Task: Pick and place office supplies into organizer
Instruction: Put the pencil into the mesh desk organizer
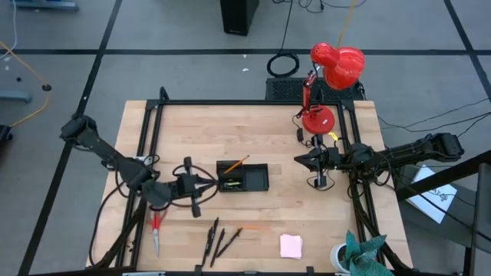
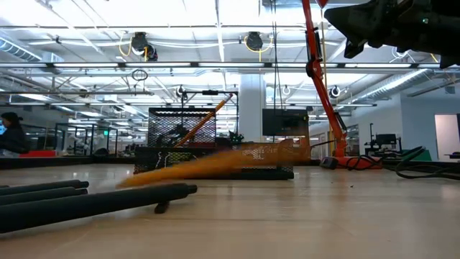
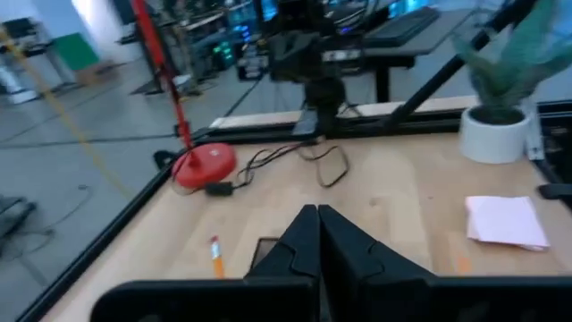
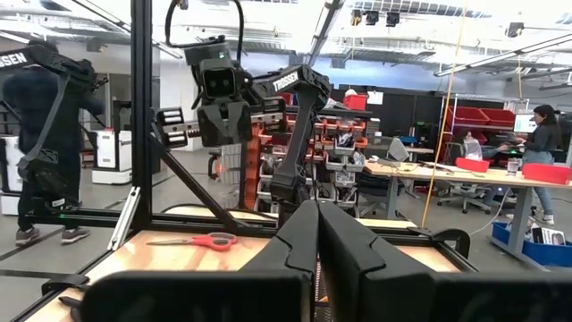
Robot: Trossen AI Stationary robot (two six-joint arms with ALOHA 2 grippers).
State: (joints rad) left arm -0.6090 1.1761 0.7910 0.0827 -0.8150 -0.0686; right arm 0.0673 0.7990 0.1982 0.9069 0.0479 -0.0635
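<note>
My left gripper (image 1: 205, 186) sits pinched together, empty, with the organizer (image 1: 244, 177) just ahead of its tips, an orange pencil (image 1: 232, 164) leaning inside. Beyond it, my right gripper (image 1: 299, 159) hangs closed, empty.

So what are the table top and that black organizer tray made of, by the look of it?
The table looks like pale wood: light planks with visible seams and a matte finish. The organizer seems to be black metal mesh, since the low view shows light passing through a fine grid in its wall, though coated wire or plastic cannot be ruled out.
</note>
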